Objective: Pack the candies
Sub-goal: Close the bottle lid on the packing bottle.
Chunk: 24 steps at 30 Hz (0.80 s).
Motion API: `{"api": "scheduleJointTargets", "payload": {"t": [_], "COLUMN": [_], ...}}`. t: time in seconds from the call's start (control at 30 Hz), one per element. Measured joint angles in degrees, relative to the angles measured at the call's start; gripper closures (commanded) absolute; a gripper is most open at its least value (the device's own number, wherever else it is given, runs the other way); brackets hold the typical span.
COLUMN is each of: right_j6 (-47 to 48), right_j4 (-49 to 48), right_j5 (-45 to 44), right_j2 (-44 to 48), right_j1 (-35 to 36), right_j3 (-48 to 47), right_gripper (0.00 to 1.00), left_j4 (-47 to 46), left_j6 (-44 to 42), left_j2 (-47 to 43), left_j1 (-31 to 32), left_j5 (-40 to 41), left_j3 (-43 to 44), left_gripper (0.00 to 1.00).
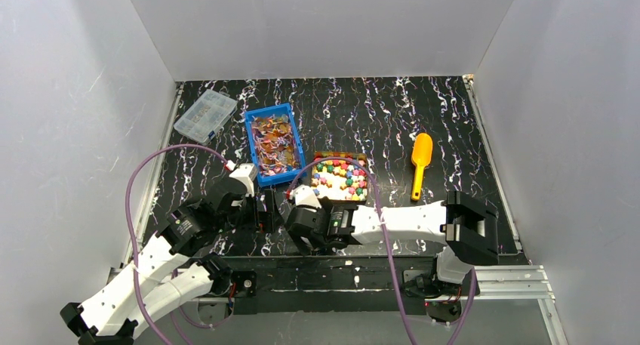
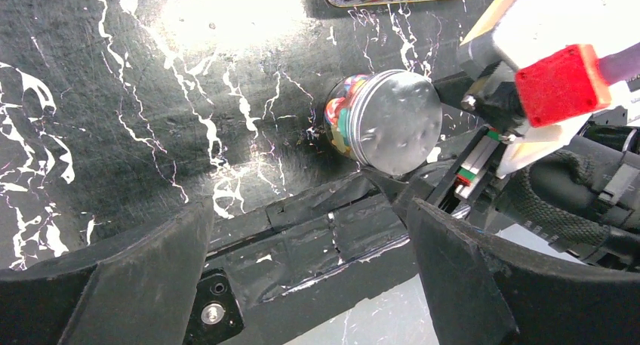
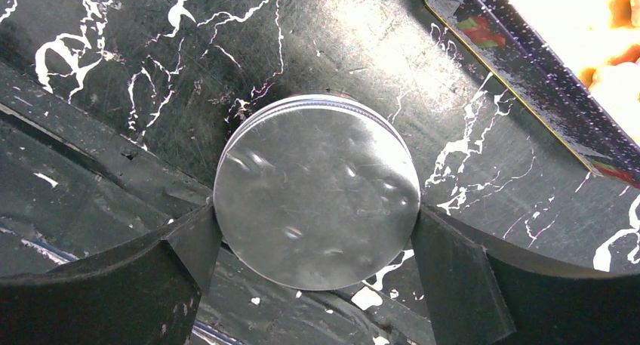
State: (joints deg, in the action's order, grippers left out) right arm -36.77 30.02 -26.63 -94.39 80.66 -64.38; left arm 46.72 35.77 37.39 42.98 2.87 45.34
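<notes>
Right pincer [image 3: 317,232] spread wide, matte black jaws at 3 and 9 o'clock of a dented, brushed-metal round lid [image 3: 317,190], at its rim, touching or just short, cannot tell; left pincer [image 2: 309,284] wide and empty over the black, white-veined tabletop [image 2: 113,96]. Candies [image 2: 343,107]: glossy rounded bits show through the clear jar [image 2: 332,133] under that lid, more fill a shallow tray [image 1: 341,155] mid-tabletop, shiny wrapped ones a blue bin [image 1: 251,145] at 10 o'clock of it. Jar hidden behind the pincers from above; tray glare-washed and cut off in the right wrist view.
</notes>
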Motion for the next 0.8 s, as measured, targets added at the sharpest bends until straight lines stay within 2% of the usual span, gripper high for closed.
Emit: {"api": "scheduleJointTargets", "payload": {"t": [0.8], "right_j6": [0.96], "right_j4": [-0.44], "right_j5": [0.74], "right_j2": [-1.66], "right_j1": [-0.11], "right_j3": [-0.02], "right_gripper": [0.02], "left_j4": [-0.42], "left_j6": [0.04], "left_j2": [0.02], "left_j1": [0.00], "left_j5": [-0.59], "left_j3": [-0.85], "left_gripper": [0.01]}}
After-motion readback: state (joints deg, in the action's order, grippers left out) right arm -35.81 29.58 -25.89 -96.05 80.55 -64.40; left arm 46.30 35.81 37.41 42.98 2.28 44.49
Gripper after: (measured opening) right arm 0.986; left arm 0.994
